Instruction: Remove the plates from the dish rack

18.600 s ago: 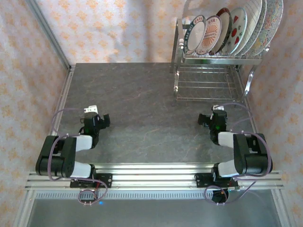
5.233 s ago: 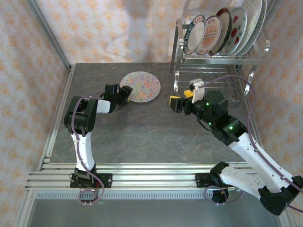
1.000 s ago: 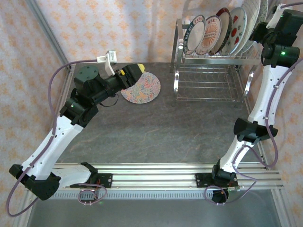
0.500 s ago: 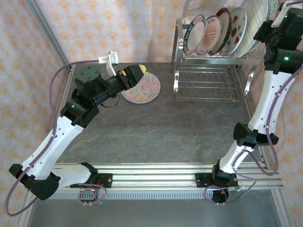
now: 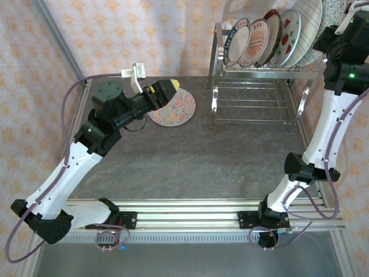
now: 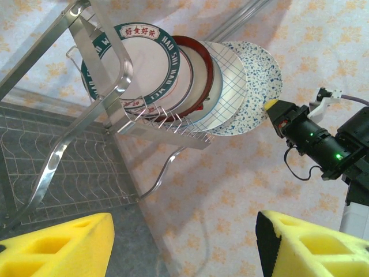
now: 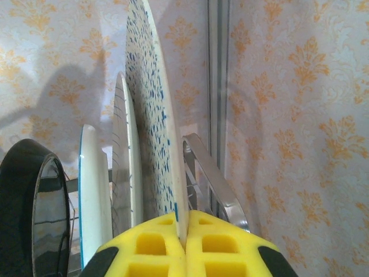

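Rim of blue-speckled plate (image 7: 151,115) pinched between pads of right gripper (image 7: 185,222); plate upright at right end of dish rack (image 5: 253,72) upper shelf, just beside grid-patterned plate (image 7: 121,161). Left gripper (image 6: 184,242) spread wide, holding nothing, facing rack, high above level of floral plate (image 5: 176,109) lying flat on table (image 5: 202,156).

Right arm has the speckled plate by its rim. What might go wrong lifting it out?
The right gripper pinches only the thin rim of the speckled plate; it may swing or slip when lifted. The plaid plate stands close beside it, so a tilted pull might scrape or knock it. A tube of the dish rack runs near the gripper and may snag it.
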Robot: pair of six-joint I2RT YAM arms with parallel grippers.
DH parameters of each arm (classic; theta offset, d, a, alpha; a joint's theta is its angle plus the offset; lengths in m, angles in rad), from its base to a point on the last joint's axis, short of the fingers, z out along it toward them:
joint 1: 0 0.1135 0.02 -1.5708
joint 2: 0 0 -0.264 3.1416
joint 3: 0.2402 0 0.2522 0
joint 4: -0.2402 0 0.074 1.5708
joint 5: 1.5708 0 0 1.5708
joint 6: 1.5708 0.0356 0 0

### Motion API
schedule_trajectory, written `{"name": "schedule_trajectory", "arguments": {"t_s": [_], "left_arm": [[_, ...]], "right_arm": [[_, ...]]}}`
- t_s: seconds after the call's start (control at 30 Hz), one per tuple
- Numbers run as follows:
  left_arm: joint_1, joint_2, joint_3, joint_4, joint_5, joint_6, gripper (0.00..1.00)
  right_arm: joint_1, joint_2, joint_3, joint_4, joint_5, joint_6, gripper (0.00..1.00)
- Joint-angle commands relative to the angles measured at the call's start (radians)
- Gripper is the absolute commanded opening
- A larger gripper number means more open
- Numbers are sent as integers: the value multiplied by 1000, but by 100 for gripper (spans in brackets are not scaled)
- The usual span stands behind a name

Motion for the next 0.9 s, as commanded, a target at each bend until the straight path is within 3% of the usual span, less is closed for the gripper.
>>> {"name": "schedule_trajectory", "arguments": {"t_s": [0.0, 0.33, 0.87], "left_arm": [[-14, -9, 15, 41, -18, -1, 67], [-52, 65, 16, 115, -18, -83, 67], [-278, 445, 162, 366, 19, -452, 69]], "right_arm": [[5, -53, 31, 71, 47, 6, 0], [5, -120, 10, 46, 143, 15, 0], [6, -324, -144, -79, 221, 111, 0]]}}
